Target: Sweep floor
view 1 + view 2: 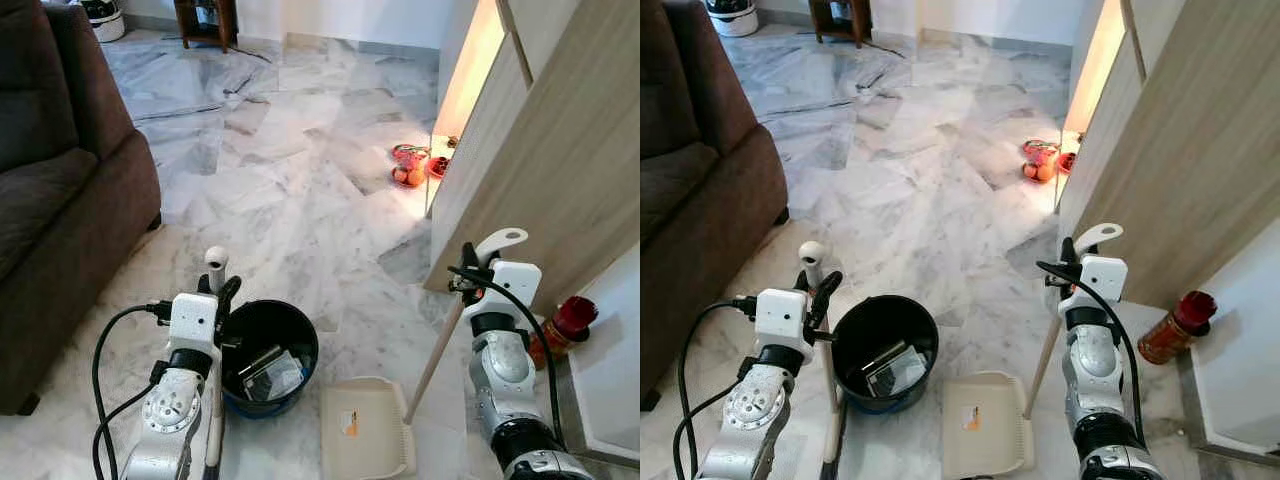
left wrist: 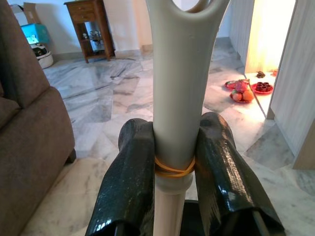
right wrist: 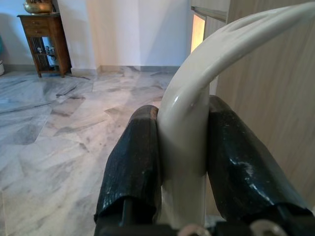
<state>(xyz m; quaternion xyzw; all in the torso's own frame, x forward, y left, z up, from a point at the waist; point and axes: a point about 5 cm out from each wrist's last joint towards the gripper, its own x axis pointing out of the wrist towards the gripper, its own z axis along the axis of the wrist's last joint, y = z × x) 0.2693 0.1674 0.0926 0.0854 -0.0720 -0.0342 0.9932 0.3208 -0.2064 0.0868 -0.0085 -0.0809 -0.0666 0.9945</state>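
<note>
Marble floor (image 1: 300, 170) lies open beyond the black bucket (image 1: 262, 330); left pincer (image 2: 172, 162) clamps the broom handle (image 2: 179, 98), right pincer (image 3: 182, 167) clamps the dustpan handle (image 3: 197, 98); dustpan (image 1: 362, 425) beside bucket, sofa (image 1: 70, 200) left.

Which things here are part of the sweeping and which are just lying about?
Part of the job:
- broom handle, clamped in left gripper
- dustpan, its handle clamped in right gripper
- black bin

Lying about:
- sofa
- red can
- fruit plates
</note>
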